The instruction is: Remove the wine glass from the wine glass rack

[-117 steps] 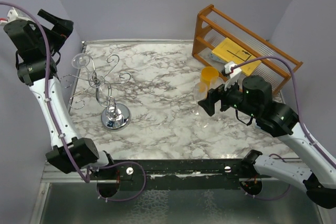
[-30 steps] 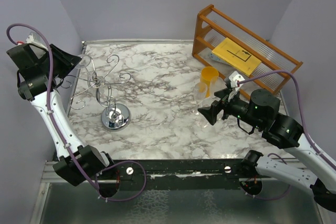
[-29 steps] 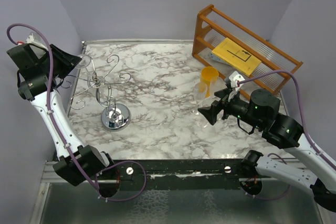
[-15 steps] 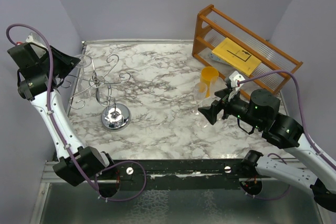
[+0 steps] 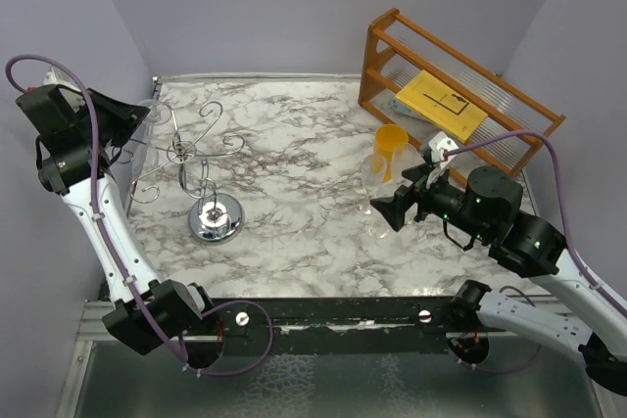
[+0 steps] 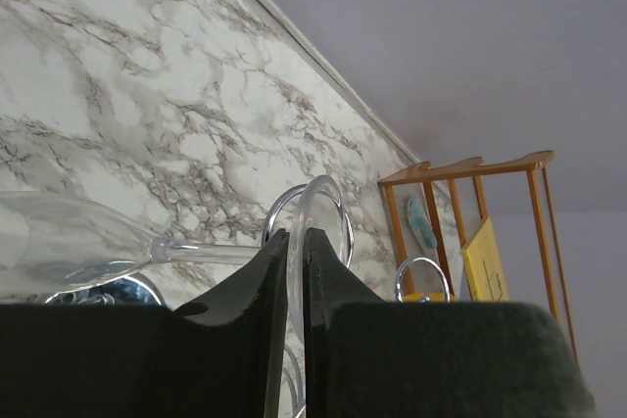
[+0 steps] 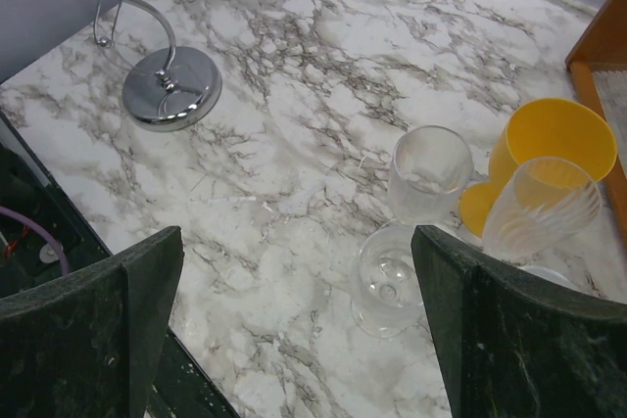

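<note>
The wine glass rack [image 5: 201,159] is a silvery wire tree with curled arms on a round chrome base [image 5: 216,217], standing at the table's left. A clear wine glass [image 6: 206,252] hangs upside down at the rack's left side. Its stem runs down to the bowl [image 6: 59,242], and its round foot [image 6: 318,201] lies level at the top. My left gripper [image 6: 296,235] is shut on that foot, beside the rack's outer arms [image 5: 140,116]. Over the right half of the table, my right gripper [image 7: 297,242] is open and empty [image 5: 390,208].
Just beyond the right gripper, a second wine glass [image 7: 429,173] stands upright on the marble table [image 5: 294,193], next to a ribbed tumbler [image 7: 544,208] and a yellow cup [image 7: 554,139]. An orange-brown wooden slatted shelf [image 5: 451,95] holding a yellow card fills the back right corner.
The left gripper's fingers have closed onto the wine glass's foot, and the left wrist has shifted down and toward the front of the table. The right arm has not moved.
</note>
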`<state>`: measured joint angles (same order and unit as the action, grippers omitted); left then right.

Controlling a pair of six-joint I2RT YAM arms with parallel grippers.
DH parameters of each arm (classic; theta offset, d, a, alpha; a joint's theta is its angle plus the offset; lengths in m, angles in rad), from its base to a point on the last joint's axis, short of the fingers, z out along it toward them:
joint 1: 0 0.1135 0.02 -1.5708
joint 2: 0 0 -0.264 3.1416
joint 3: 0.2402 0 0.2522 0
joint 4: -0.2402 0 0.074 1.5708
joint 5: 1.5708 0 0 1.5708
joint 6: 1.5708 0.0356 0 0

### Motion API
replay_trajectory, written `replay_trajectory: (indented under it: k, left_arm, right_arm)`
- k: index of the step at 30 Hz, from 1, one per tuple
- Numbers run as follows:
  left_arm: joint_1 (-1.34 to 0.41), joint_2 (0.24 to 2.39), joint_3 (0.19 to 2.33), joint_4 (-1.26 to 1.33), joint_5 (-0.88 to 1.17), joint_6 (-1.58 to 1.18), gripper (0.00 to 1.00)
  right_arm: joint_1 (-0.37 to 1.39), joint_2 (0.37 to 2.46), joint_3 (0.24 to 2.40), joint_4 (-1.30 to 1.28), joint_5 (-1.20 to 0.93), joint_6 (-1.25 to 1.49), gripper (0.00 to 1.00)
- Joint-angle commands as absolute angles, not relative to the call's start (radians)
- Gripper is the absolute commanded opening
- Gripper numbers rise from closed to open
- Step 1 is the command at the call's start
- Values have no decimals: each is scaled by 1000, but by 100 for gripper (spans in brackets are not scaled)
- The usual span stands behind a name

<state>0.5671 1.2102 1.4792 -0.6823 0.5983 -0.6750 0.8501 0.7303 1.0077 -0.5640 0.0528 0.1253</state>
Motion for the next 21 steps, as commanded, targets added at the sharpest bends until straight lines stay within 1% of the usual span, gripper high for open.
replay_trajectory:
  k: [1, 9, 21]
  left_arm:
    - [564, 1167, 1456, -574, 578, -778, 0]
    - [563, 1152, 1470, -508, 545, -861, 0]
    - [562, 1192, 1477, -443, 708, -913, 0]
  right_arm:
    - [857, 724, 1005, -535, 108, 118, 100]
    - [857, 719, 1012, -539, 118, 115, 100]
    - [856, 717, 1015, -538, 120, 115, 100]
